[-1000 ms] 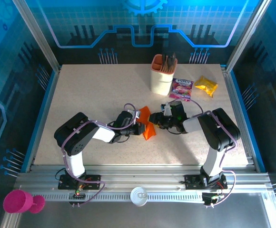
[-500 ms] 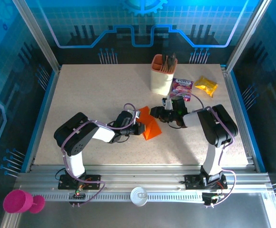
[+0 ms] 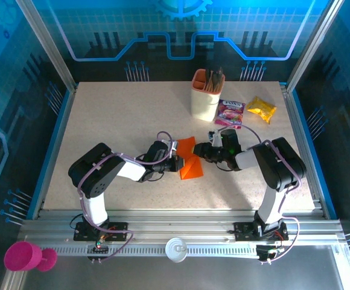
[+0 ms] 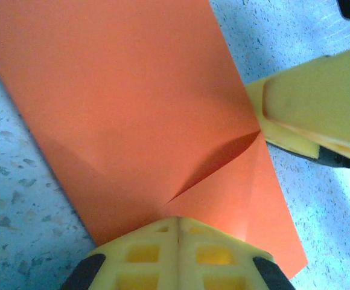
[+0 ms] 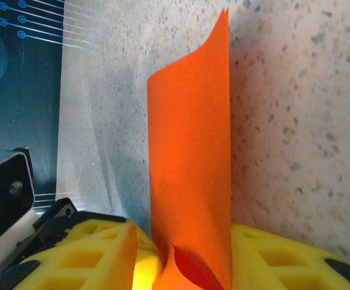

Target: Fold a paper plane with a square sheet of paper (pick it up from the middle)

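Observation:
The square sheet of paper (image 3: pixel 188 159) is bright orange and partly folded, lying mid-table between my two grippers. My left gripper (image 3: pixel 175 163) is shut on its left edge; in the left wrist view the closed yellow fingertips (image 4: pixel 178 222) meet where a crease in the paper (image 4: pixel 133 103) runs in. My right gripper (image 3: pixel 201 152) is part open around the opposite side. In the right wrist view a curled, upright fold of the paper (image 5: pixel 190 151) stands between the two yellow fingers (image 5: pixel 96 257) and touches both, with my right gripper (image 5: pixel 187 266) not yet shut on it. One of its fingers (image 4: pixel 320 103) shows in the left wrist view.
A peach cup (image 3: pixel 206 95) with dark sticks stands at the back. Beside it lie a pink snack packet (image 3: pixel 230 112) and a yellow packet (image 3: pixel 261 109). A blue rail (image 3: pixel 53 145) borders the table on the left.
My right gripper swung toward the back, then came forward again, and its jaws narrowed on the paper. The paper's right flap shifted and changed shape. The left gripper stayed put.

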Robot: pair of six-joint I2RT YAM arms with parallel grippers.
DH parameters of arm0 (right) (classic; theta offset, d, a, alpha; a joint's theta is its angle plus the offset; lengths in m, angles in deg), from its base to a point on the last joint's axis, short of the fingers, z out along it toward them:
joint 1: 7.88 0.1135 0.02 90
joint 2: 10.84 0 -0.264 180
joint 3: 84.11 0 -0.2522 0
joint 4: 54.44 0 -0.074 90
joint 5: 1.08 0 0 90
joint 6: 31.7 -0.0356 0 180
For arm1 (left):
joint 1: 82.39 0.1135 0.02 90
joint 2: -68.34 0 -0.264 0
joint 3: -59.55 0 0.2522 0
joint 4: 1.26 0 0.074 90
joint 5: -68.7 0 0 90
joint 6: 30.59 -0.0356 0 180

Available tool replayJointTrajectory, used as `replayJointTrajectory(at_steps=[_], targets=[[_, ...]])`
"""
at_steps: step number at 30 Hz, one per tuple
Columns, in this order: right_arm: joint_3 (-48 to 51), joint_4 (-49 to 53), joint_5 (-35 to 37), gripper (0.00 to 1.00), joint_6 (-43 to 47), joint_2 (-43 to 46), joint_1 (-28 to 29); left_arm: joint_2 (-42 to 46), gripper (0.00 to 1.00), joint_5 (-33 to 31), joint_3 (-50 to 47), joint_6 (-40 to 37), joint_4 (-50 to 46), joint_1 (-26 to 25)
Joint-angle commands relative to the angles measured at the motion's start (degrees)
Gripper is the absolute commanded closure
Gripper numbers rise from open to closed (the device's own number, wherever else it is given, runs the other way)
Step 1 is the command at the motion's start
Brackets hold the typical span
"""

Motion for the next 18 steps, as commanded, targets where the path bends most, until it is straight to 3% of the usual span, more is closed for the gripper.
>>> replayJointTrajectory(at_steps=[1,10,15,18], targets=[[2.16,0.27,-1.67,0.62,-0.64,2.12,-0.06,-0.44,1.00,-1.12,-1.28,-1.16,-6.57,1.31],[5.31,-4.94,-3.21,0.79,-3.32,2.47,0.42,-0.53,1.00,-1.09,-1.53,-1.27,-6.49,1.32],[6.79,-9.45,-3.85,0.80,-5.63,1.24,0.79,-0.53,1.00,-1.03,-1.77,-1.16,-6.33,1.39],[7.55,-10.75,-4.12,0.73,-6.26,0.85,0.87,-0.39,1.00,-1.03,-1.76,-1.17,-6.32,1.43]])
